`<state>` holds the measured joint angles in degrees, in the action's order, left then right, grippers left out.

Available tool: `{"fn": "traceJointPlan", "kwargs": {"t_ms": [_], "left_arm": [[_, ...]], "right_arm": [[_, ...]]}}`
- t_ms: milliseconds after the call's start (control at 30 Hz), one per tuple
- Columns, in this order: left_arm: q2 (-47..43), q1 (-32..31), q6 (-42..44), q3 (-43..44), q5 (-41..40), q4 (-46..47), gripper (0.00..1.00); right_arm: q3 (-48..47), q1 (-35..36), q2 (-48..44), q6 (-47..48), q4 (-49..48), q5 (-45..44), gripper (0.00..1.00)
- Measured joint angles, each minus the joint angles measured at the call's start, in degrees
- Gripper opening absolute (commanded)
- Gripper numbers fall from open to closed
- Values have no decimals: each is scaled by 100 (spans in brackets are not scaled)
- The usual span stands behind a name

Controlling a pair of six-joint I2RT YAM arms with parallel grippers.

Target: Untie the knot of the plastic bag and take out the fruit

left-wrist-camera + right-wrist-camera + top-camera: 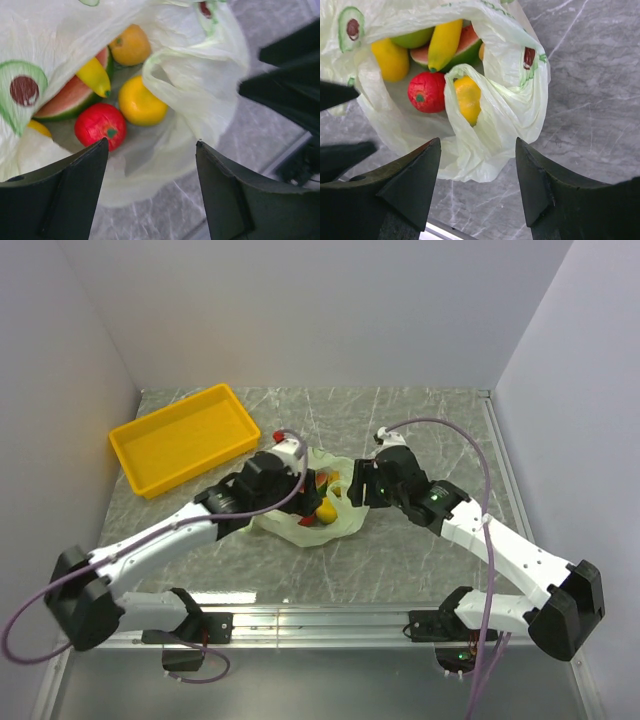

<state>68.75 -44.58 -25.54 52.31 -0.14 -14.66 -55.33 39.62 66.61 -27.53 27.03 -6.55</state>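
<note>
Left tool (151,142) at 9 o'clock and right tool (477,140) at 3 o'clock hung spread over the open bag (520,105) of fruit (426,92).

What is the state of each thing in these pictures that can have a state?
plastic bag: untied, mouth open.
fruit: inside the bag, not yet taken out.
left gripper: open, holding nothing.
right gripper: open, holding nothing.
yellow tray: right way up, apart from the bag.
</note>
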Motion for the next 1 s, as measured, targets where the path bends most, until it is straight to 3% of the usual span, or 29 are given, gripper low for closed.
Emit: {"fn": "traceJointPlan", "kwargs": {"t_ms": [167, 400, 733, 867, 967, 1000], "left_arm": [[1038, -61, 136, 258, -483, 59, 77], [1641, -63, 380, 103, -1086, 173, 91], [2586, -85, 413, -57, -1075, 695, 91], [2745, -114, 437, -57, -1034, 745, 79], [2747, -122, 428, -55, -1021, 761, 59], [2739, -125, 433, -55, -1016, 761, 41]], "right_arm": [[352, 0, -66, -76, -37, 2, 68], [793, 0, -308, -238, -85, 96, 68], [1005, 0, -337, -348, -243, 146, 75], [1088, 0, -337, -422, -302, 151, 81], [1132, 0, -382, -481, -369, 149, 82], [1161, 0, -422, -507, -393, 146, 82]]}}
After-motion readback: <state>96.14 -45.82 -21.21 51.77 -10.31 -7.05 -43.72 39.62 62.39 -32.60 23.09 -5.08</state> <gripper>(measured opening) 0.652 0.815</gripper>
